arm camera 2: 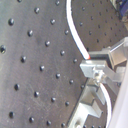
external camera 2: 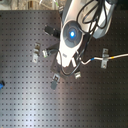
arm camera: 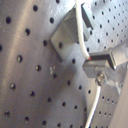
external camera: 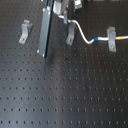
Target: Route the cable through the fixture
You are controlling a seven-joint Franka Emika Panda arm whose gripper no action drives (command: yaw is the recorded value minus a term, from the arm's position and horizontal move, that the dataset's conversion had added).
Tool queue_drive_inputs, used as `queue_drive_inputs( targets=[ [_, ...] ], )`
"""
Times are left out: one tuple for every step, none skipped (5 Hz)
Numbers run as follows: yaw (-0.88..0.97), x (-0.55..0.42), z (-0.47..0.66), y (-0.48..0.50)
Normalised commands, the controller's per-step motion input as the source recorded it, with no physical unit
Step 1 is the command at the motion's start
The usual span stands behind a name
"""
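I am working over the black perforated breadboard (external camera: 65,95), the biggest thing here, and my arm (external camera 2: 72,35) is leaning across its middle in the second exterior view, a blue light glowing on the casing. Three metal fixture clips are standing in a row in the first exterior view: the left clip (external camera: 24,31) at about ten o'clock, the middle clip (external camera: 70,35) near twelve, the right clip (external camera: 111,39) at two. The white cable (external camera: 90,39) is already passing through the right clip – a yellow band is showing there – and is curving toward the middle clip, where I am bringing it in. My gripper (arm camera: 102,62) is pinching the cable between nearly closed fingers, with the cable running on to the clip in the first wrist view. I judge this to be the second clip's threading; next I should be lowering the cable into its slot, then carrying on toward the left clip. I am reading no brand or writing anywhere.
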Motion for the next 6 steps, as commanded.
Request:
queue_drive_inputs(
  targets=[
    [-0.02, 0.180, -0.26, 0.376],
    [-0.18, 0.144, -0.07, 0.298],
    [-0.16, 0.078, 0.00, 0.176],
    [0.00, -0.017, 0.04, -0.005],
    [0.69, -0.089, 0.06, 0.034],
    [0.67, -0.101, 0.00, 0.047]
  ],
)
